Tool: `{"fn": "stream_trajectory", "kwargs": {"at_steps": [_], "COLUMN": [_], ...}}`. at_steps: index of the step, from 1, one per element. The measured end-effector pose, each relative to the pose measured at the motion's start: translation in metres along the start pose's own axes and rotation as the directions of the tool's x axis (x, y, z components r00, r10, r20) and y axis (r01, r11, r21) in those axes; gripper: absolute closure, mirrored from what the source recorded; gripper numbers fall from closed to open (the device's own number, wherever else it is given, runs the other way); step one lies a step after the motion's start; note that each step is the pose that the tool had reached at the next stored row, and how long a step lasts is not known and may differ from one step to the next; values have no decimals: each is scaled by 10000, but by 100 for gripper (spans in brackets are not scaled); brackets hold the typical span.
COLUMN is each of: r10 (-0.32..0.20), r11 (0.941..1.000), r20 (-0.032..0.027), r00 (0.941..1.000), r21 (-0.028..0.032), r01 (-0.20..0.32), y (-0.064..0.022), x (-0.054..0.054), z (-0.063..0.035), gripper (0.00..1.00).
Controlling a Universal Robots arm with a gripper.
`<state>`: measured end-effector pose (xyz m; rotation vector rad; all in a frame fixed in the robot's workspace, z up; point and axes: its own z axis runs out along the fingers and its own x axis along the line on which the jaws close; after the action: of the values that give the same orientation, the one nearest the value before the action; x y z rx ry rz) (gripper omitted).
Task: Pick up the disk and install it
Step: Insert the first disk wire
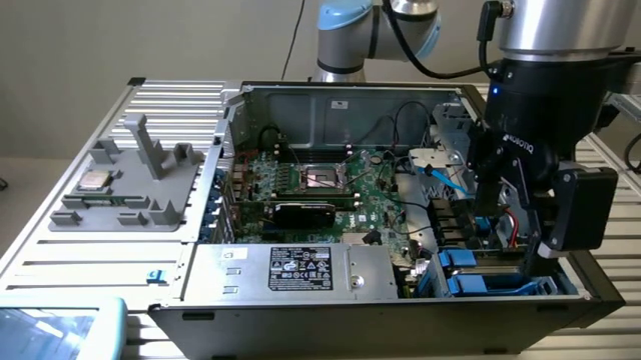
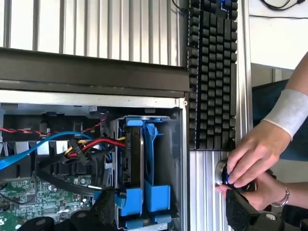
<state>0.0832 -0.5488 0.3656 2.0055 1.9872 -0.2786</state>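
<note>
Your gripper (image 1: 536, 225) hangs released, empty, over drive bay (image 1: 501, 281) at case's corner. Disk (image 2: 134, 154) sits edge-up in bay, blue bracket around it (looks seated). Install seems nearly finished; you judge final seating.

Robot arm reaching steeply downward, gripper (image 1: 536, 225) low, fingers (image 1: 581, 206) spread wide, nothing held between them
</note>
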Motion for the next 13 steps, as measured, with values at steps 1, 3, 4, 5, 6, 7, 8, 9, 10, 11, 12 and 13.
{"fn": "stream_trajectory", "kwargs": {"at_steps": [1,3,4,5,6,7,8,9,10,11,12,13], "r10": [25,72,94,115,126,126,127,129,132,136,144,153], "r11": [10000,9999,9999,9999,9998,9998,9998,9998,9998,9998,9997,9996], "r20": [-53,-366,-562,-729,-787,-787,-788,-789,-788,-789,-790,-789], "r00": [10000,9993,9984,9973,9968,9968,9968,9968,9968,9968,9968,9968], "r21": [-55,-112,-116,-114,-111,-111,-111,-120,-134,-152,-177,-207], "r01": [-26,-76,-101,-124,-135,-135,-136,-139,-143,-149,-159,-170], "y": [-5,-5,-5,-6,-6,-6,-6,-6,-5,-5,-6,-7], "x": [0,1,1,0,0,-1,-3,-8,-16,-25,-34,-45], "z": [1,1,3,3,3,3,4,7,10,15,21,29], "gripper": [1,1,1,1,1,1,1,1,1,1,1,1]}}
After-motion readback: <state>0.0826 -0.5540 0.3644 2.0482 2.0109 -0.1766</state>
